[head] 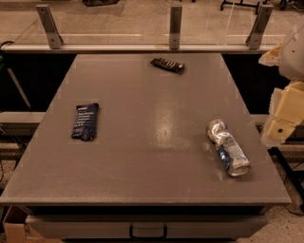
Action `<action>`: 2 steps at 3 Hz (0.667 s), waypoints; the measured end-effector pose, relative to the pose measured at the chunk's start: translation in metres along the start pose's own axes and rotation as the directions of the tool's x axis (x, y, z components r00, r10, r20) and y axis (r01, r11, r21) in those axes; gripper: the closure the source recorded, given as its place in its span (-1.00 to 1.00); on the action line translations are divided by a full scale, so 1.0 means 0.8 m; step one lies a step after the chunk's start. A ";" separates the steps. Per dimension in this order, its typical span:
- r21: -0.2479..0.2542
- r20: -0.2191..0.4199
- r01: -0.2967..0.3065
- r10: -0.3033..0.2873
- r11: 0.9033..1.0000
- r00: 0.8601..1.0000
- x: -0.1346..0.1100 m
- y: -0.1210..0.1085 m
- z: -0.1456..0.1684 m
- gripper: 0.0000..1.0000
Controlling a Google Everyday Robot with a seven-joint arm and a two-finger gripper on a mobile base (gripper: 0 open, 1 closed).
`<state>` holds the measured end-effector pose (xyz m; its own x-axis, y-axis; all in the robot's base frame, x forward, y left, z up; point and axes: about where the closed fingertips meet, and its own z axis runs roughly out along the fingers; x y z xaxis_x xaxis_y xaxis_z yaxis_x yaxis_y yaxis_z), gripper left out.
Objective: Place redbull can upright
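A robotics lab or test bay, by the look: a plain grey surface [142, 161] fenced at the back by a clear panel [114, 26] on metal brackets [175, 26], wheeled chair bases [237, 5] beyond, and the robot's cream hand [285, 114] beside its right edge.

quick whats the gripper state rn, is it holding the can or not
Gripper: at the right edge of the table, not holding the redbull can, which lies on its side apart from it; it is fully open.
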<state>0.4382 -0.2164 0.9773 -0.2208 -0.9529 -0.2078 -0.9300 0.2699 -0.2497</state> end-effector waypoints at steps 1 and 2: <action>-0.001 0.002 -0.004 0.004 1.000 1.000 -0.001 0.000 0.002 -1.00; -0.015 0.024 -0.067 0.067 0.998 0.997 -0.021 0.001 0.030 -1.00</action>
<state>0.4481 -0.1969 0.9580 -0.2754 -0.9291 -0.2468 -0.9174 0.3307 -0.2214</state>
